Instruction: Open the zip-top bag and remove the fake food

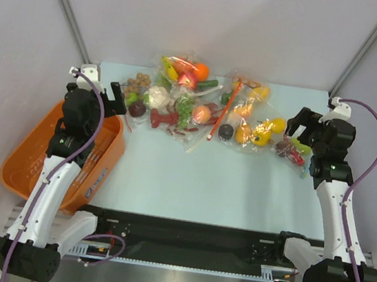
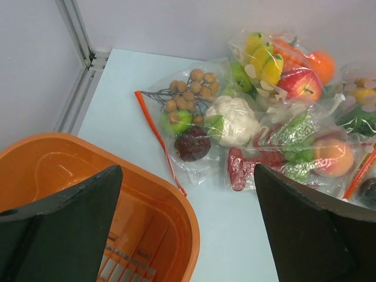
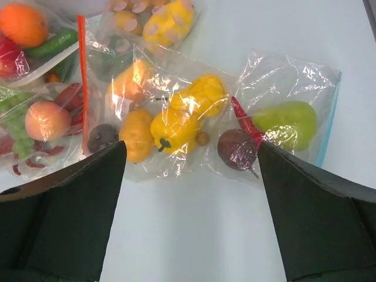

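Note:
The zip-top bag lies at the back right of the table, its orange-red zip strip along its left side. Inside it the fake food shows: a dark purple ball, an orange piece and a yellow pepper. The bag is just beyond my right gripper, which is open, empty and above bare table. In the top view the right gripper is at the bag's right end. My left gripper is open and empty, over the rim of the orange basket.
An orange basket stands at the table's left edge. Several other clear bags of toy food lie along the back: one with cauliflower and brown balls, one with a green pear and red chili, one with an orange and apple.

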Tool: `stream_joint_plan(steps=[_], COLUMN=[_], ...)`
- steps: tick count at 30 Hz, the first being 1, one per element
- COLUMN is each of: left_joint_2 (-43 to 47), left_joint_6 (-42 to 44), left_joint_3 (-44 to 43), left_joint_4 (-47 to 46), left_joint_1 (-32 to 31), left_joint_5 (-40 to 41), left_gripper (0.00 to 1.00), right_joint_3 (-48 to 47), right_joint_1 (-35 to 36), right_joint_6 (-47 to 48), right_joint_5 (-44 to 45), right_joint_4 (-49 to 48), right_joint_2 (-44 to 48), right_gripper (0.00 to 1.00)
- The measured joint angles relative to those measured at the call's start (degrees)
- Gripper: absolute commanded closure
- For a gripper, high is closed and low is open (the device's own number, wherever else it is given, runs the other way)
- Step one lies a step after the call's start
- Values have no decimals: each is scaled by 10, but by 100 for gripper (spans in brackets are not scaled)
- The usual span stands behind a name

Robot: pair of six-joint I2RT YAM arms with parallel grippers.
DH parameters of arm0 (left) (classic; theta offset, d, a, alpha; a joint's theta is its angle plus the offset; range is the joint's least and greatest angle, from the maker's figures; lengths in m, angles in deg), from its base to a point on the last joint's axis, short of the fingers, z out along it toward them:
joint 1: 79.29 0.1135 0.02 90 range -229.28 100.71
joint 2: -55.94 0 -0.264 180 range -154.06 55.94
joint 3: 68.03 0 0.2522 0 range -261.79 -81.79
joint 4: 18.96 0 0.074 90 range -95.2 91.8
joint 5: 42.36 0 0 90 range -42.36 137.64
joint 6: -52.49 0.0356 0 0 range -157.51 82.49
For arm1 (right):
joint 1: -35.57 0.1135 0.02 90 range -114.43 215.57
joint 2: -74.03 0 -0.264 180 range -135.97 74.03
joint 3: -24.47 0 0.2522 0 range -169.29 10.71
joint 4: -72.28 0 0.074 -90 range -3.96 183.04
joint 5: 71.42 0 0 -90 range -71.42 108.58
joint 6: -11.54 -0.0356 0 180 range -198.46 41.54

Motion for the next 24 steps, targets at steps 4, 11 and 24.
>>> stream_joint_plan(steps=[4,11,24], left_joint_2=[0,3,-9], left_joint_6=[-3,12,12], left_joint_3=[0,0,0], left_joint_4=[0,-2,-2], left_joint_1=[0,0,0], left_joint_5=[13,-2,-69], left_gripper=[0,0,0], right_joint_3=[0,0,-210], right_joint_1=[-3,-6,167], right_joint_6=[-2,-7,4], right_joint_5=[-3,-4,47], right_joint_4=[0,-2,-16], right_joint_2=[0,-5,-268], right_gripper=[0,0,0])
